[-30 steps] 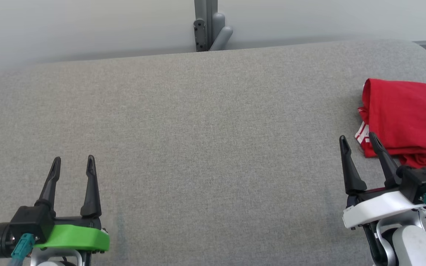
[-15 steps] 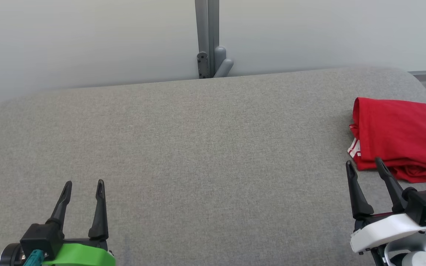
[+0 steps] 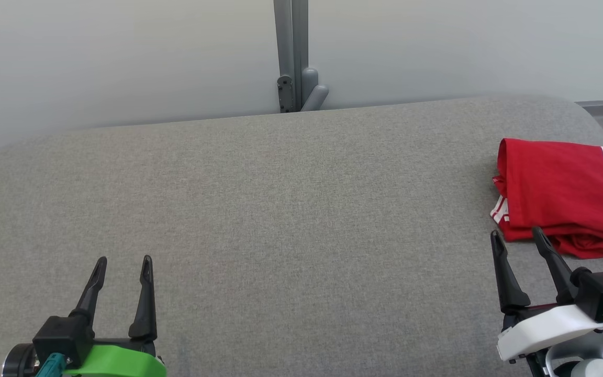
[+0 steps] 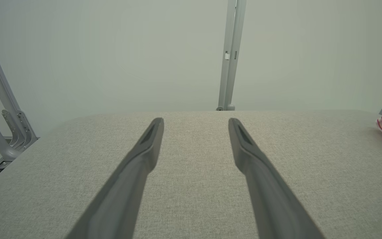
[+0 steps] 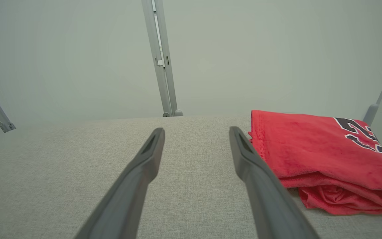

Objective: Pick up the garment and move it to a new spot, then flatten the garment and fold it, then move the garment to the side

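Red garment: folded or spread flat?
Folded: the red garment lies as a compact stack, with a doubled edge on one side and bunched layers showing along its near edge.

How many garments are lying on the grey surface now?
1. A folded red garment lies at the right end of the grey surface, just beyond the right gripper; the picture edge cuts part off.

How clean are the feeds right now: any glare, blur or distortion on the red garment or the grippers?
Head view: flat, even light, no glare or hard shadows; the garment is sharp but cut by the right edge. Right wrist view: garment crisp, the right gripper soft toward the bottom edge. Left wrist view: the left gripper equally soft; the side posts lean, likely from wide-angle distortion.
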Tool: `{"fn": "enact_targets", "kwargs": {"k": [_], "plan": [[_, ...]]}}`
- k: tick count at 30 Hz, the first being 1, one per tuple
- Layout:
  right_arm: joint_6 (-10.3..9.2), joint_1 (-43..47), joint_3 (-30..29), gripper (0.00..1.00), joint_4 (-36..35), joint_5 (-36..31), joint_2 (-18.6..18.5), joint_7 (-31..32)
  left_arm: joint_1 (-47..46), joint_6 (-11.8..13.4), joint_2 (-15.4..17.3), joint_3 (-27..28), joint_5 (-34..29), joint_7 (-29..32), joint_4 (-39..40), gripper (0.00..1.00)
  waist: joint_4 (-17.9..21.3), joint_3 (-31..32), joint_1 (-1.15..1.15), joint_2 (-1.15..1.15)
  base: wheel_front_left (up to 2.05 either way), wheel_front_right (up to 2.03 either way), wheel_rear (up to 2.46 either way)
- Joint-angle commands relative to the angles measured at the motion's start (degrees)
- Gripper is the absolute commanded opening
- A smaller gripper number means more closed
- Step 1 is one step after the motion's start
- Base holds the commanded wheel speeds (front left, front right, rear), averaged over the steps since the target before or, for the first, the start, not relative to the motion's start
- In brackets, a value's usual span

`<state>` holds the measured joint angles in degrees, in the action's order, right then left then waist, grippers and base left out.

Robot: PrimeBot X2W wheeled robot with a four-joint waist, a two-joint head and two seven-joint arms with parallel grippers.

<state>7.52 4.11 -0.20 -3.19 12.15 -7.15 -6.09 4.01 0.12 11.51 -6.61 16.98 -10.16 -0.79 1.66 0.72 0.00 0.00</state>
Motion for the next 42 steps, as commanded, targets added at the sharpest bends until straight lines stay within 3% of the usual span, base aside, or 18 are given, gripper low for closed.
{"fn": "enact_targets", "kwargs": {"k": [1, 39, 40, 42], "plan": [[-0.07, 0.3, 0.1, 1.00, -0.1, 0.2, -0.1, 0.3, -0.3, 0.4, 0.4, 0.0, -0.1, 0.0, -0.1, 1.00, 0.0, -0.1, 0.00, 0.00, 0.00, 0.00, 0.00], [-0.07, 0.0, -0.1, 1.00, -0.2, 0.7, -0.3, 0.8, -1.3, 1.3, 1.1, -1.8, 1.1, 0.0, -1.2, 1.00, 0.0, 0.5, 0.00, 0.00, 0.00, 0.00, 0.00], [0.00, 0.0, 0.0, 0.00, 0.3, 0.5, 0.0, 0.7, -0.5, 1.4, 0.6, -1.7, 0.9, 0.1, -1.3, 0.00, 0.0, 0.4, 0.00, 0.00, 0.00, 0.00, 0.00], [0.01, 0.3, 0.1, 0.00, 1.4, 0.6, 0.4, 0.8, 0.2, 1.4, 0.1, -2.0, 1.0, 0.1, -2.3, 0.00, 0.0, 0.4, 0.00, 0.00, 0.00, 0.00, 0.00]]}}
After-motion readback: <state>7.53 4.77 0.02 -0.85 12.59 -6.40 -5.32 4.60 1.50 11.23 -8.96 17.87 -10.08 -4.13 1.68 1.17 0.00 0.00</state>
